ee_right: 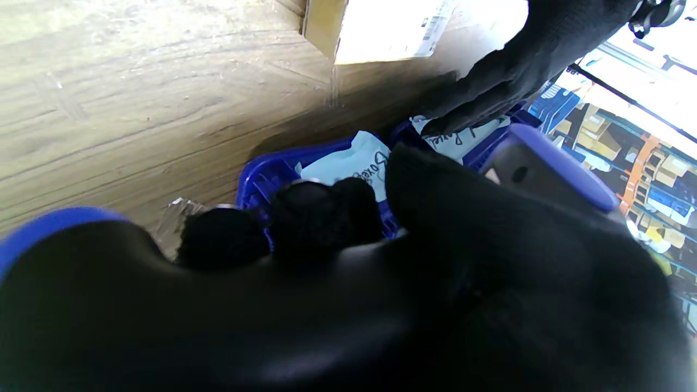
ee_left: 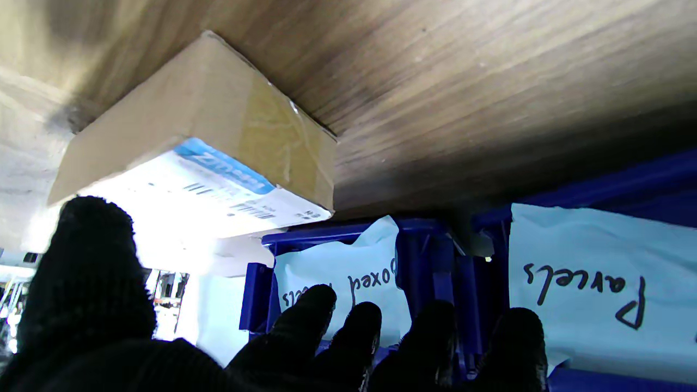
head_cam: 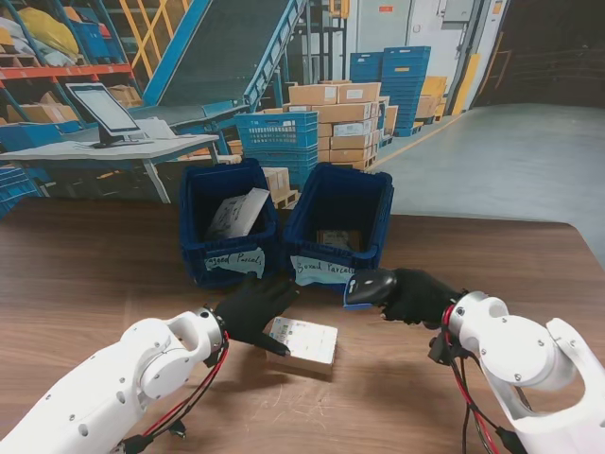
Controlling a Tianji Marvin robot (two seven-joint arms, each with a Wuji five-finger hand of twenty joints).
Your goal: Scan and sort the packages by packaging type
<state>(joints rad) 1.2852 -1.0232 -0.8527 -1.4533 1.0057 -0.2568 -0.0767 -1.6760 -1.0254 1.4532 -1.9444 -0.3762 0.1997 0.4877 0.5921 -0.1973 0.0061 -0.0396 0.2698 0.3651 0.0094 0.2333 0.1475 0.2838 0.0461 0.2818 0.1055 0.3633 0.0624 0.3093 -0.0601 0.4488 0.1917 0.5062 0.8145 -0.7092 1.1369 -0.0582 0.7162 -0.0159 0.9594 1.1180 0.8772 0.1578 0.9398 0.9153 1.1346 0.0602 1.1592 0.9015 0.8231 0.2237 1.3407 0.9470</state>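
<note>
Stand view: my left hand (head_cam: 253, 307) sits spread and released, holding nothing, thumb at the edge of the box (head_cam: 304, 341) lying label-up on the tabletop (head_cam: 85, 274). My right hand (head_cam: 416, 295) is at 3 o'clock from the box, wrapped around the scanner (head_cam: 369, 287), whose head points toward the box. Two blue bins (head_cam: 230, 223) (head_cam: 338, 225) sit at 12 o'clock, side by side, left one holding a white bag (head_cam: 239, 214), right one a small parcel (head_cam: 338, 240).

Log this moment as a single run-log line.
left hand: open, by boxed parcel on table | right hand: shut on scanner | bins: bagged left, boxed right
</note>
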